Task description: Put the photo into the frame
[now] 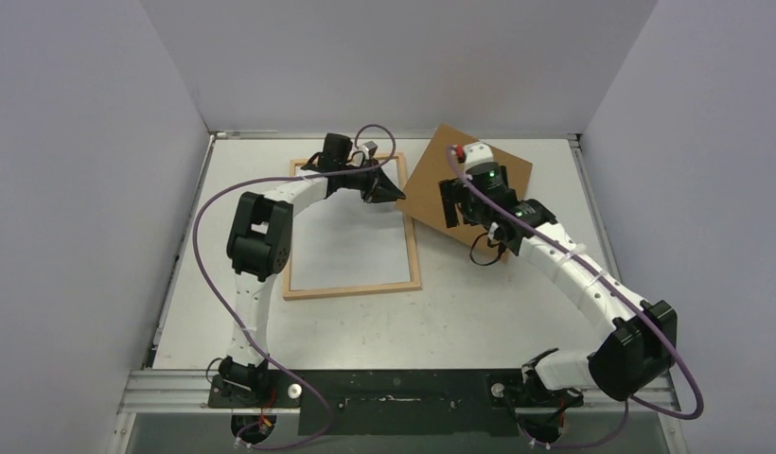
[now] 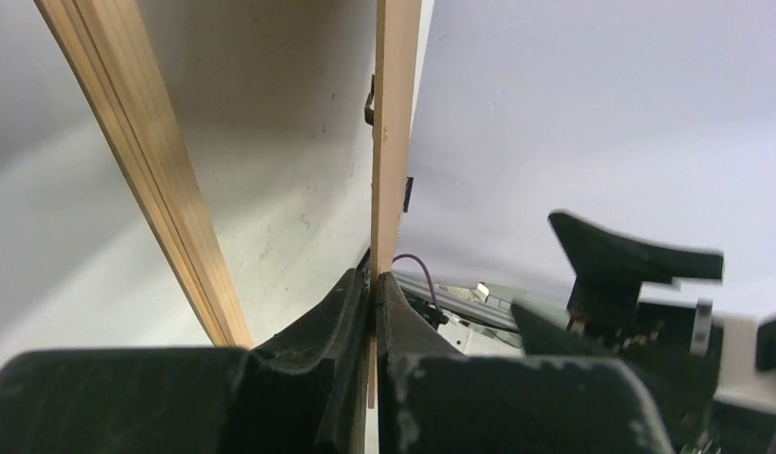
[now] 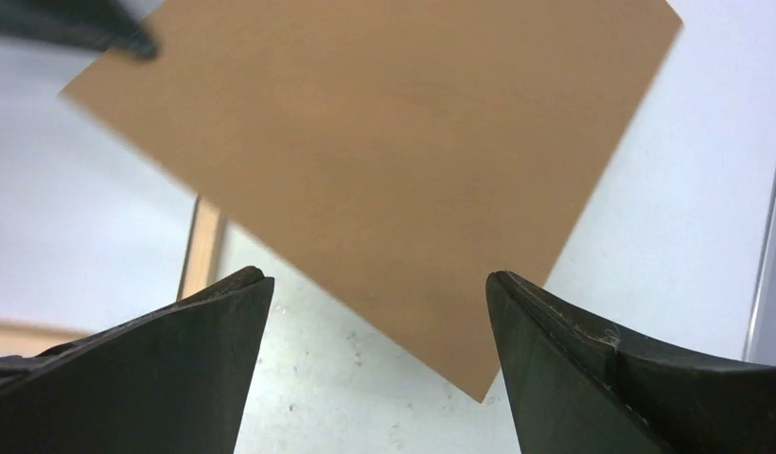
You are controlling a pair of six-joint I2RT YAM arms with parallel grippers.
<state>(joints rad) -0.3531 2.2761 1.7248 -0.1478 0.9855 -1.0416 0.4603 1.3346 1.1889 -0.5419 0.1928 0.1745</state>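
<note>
The frame (image 1: 413, 255) is a thin light-wood rectangle lying on the table (image 1: 479, 303). My left gripper (image 1: 394, 192) is shut on the left corner of a plain brown backing board, held above the table. In the left wrist view the board (image 2: 392, 132) runs edge-on between the closed fingers (image 2: 351, 312), and the frame's right rail (image 2: 148, 170) slants at the left. My right gripper (image 1: 450, 203) hovers open over the near-left part of the board (image 1: 436, 170). In the right wrist view the board (image 3: 394, 161) lies ahead of the spread fingertips (image 3: 233, 293) with nothing between them. The photo is out of view.
White walls enclose the table on three sides. A metal rail (image 1: 403, 388) with both arm bases runs along the near edge. The left arm's purple cable (image 1: 209, 203) loops over the frame's left side. In the right wrist view, a frame rail (image 3: 200, 246) shows beside the board.
</note>
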